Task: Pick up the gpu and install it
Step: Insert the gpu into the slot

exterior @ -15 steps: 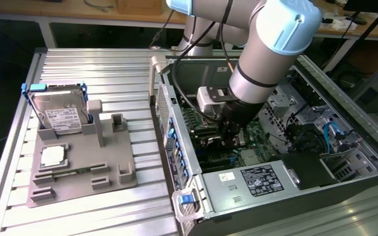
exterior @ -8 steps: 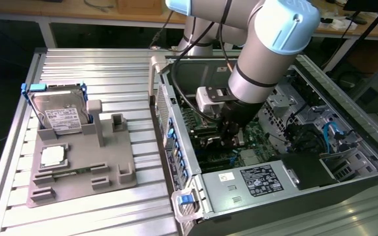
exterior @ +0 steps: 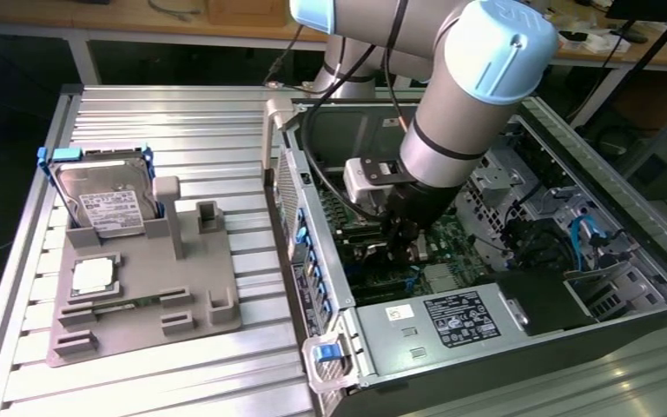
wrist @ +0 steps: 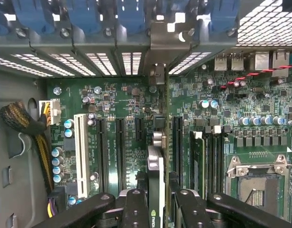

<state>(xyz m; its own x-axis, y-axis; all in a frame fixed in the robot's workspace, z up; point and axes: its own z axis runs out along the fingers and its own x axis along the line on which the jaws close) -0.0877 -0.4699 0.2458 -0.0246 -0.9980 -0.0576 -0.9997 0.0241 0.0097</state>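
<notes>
While the gpu (wrist: pixel 155 167) is held over the motherboard (wrist: pixel 112 95), it is best kept upright and squared to its slot | exterior view's left: hard drive (exterior: pixel 104 204) stood in holder (exterior: pixel 136 300) on counter (exterior: pixel 171 113) | exterior view's right: tool (exterior: pixel 401 241) seen inside open case (exterior: pixel 485 321) | tool partly closed, clamped on gpu edge-on, seemingly not yet seated
</notes>
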